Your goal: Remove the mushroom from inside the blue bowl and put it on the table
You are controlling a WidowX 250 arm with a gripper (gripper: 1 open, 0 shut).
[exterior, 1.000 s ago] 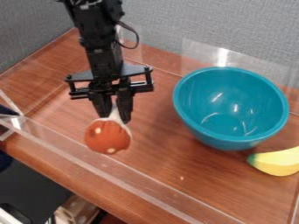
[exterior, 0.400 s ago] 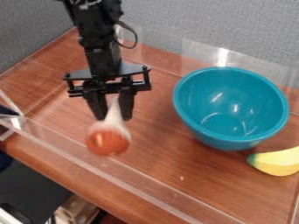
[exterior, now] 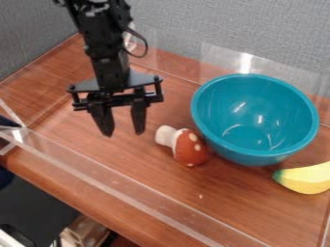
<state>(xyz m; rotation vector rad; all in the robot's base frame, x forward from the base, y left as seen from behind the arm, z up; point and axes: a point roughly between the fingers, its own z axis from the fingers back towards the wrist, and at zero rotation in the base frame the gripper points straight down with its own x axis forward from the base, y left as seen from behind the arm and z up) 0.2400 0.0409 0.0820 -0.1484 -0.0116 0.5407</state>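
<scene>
The mushroom (exterior: 184,146), with its red-orange cap and cream stem, lies on its side on the table (exterior: 77,87), just left of the blue bowl (exterior: 254,118) and touching or nearly touching its wall. My gripper (exterior: 122,122) hangs pointing down to the left of the mushroom, its two dark fingers spread apart with nothing between them. The bowl is empty inside.
A yellow banana-shaped toy (exterior: 304,178) lies at the bowl's front right. Clear acrylic walls (exterior: 116,198) run along the front and left edges of the table, close to the gripper.
The gripper opened and let go of the mushroom, which dropped and rolled right to rest beside the bowl. The gripper itself has hardly moved.
</scene>
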